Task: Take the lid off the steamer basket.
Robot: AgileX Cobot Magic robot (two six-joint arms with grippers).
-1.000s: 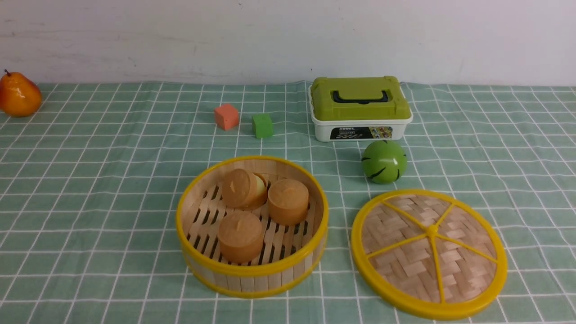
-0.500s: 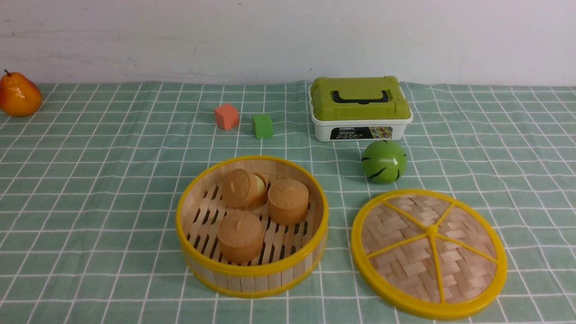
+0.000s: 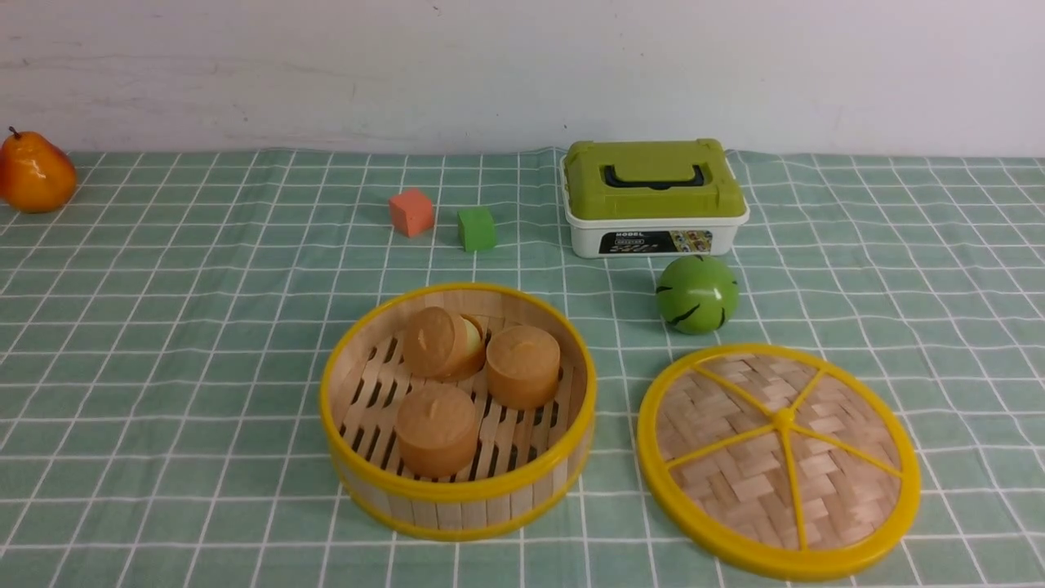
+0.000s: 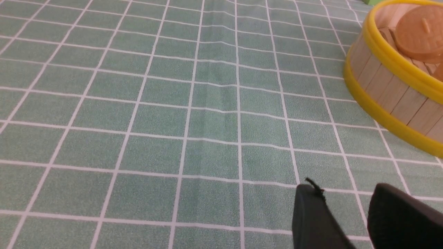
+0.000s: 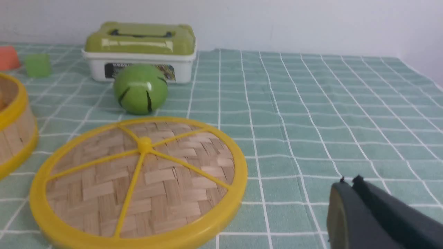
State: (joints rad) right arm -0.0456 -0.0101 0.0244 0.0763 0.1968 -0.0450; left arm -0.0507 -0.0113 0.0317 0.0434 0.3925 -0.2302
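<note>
The steamer basket (image 3: 457, 490) stands uncovered at the front middle of the cloth, with three brown round cakes (image 3: 522, 365) inside. Its wall also shows in the left wrist view (image 4: 387, 93) and the right wrist view (image 5: 14, 135). The lid (image 3: 778, 459) lies flat on the cloth to the basket's right, apart from it; it also shows in the right wrist view (image 5: 138, 183). Neither gripper shows in the front view. My left gripper (image 4: 342, 193) is open and empty above bare cloth, left of the basket. My right gripper (image 5: 349, 181) is shut and empty, right of the lid.
A white box with a green lid (image 3: 653, 196) stands at the back, a green ball (image 3: 696, 293) just in front of it. An orange cube (image 3: 411, 211) and a green cube (image 3: 476, 228) sit behind the basket. An orange pear (image 3: 33, 173) is far left.
</note>
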